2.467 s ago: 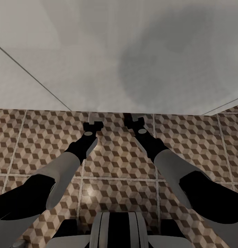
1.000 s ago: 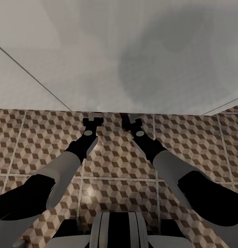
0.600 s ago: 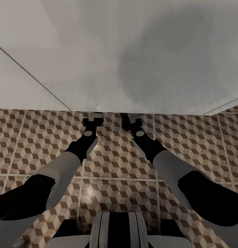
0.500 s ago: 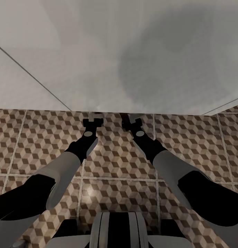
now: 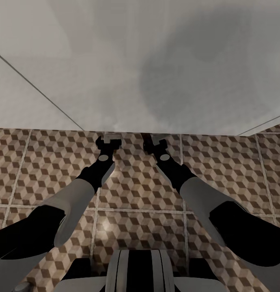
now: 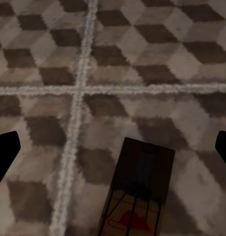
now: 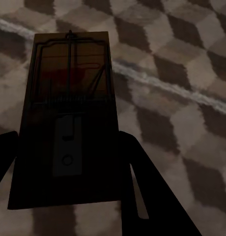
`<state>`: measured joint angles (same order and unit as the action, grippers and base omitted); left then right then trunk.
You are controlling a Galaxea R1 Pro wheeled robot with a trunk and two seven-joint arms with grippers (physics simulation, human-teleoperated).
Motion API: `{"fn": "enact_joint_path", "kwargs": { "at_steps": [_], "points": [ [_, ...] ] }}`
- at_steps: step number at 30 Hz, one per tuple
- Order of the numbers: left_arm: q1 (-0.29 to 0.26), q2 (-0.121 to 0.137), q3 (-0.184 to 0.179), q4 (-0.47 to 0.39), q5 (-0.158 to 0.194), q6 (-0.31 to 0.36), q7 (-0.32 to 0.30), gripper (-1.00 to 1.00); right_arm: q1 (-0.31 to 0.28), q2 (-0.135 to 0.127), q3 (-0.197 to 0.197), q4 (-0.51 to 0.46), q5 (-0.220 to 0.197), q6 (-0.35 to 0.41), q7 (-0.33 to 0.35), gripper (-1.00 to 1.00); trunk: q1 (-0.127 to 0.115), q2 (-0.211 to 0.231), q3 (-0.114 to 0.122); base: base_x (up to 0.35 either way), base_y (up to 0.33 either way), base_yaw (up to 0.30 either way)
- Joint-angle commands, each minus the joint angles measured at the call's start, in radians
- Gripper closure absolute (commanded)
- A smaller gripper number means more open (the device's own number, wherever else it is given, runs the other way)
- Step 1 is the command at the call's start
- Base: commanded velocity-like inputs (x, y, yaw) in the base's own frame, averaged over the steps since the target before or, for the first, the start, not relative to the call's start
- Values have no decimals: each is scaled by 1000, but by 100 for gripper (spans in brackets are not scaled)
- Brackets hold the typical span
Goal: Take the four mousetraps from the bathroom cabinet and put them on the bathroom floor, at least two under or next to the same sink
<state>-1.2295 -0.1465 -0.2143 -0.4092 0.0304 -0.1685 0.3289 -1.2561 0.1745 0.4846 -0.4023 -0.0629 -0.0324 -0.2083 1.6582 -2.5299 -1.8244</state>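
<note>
My left gripper (image 5: 108,140) stands open low over the bathroom floor (image 5: 38,162), right at the foot of a white front (image 5: 115,81). In the left wrist view a mousetrap (image 6: 140,189) lies flat on the tiles, brown with dark wire and a red spot, with the black fingers (image 6: 5,157) far apart on either side. My right gripper (image 5: 153,140) is beside it at the same white front. In the right wrist view its fingers (image 7: 142,191) hug the sides of a second mousetrap (image 7: 69,113), dark in shadow, just above the tiles. The cabinet is out of view.
The white front fills the far half of the head view, with thin seams at left (image 5: 34,87) and right (image 5: 261,123); I cannot tell whether it belongs to the bathroom sink. Patterned tiles run toward my base (image 5: 136,267).
The left gripper's fingers have spread apart, leaving its mousetrap on the tiles. The right gripper shifted slightly toward the left gripper earlier and has held still since.
</note>
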Motion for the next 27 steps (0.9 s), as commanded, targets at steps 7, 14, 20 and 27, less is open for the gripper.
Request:
{"fn": "enact_joint_path", "kwargs": {
  "at_steps": [7, 14, 20, 27],
  "points": [
    [-1, 1, -8, 1, 3, -5, 9, -100, -1, 0, 8, 2, -9, -4, -11, 100, 0, 0, 0, 0, 0, 0],
    [-1, 1, -8, 1, 3, -6, 9, -100, -1, 0, 8, 2, -9, -4, -11, 100, 0, 0, 0, 0, 0, 0],
    [-1, 1, -8, 1, 3, -5, 9, -100, -1, 0, 8, 2, -9, -3, -11, 100, 0, 0, 0, 0, 0, 0],
    [-1, 1, -8, 1, 3, -6, 9, -100, -1, 0, 8, 2, -9, -2, -13, 100, 0, 0, 0, 0, 0, 0]
  ]
}}
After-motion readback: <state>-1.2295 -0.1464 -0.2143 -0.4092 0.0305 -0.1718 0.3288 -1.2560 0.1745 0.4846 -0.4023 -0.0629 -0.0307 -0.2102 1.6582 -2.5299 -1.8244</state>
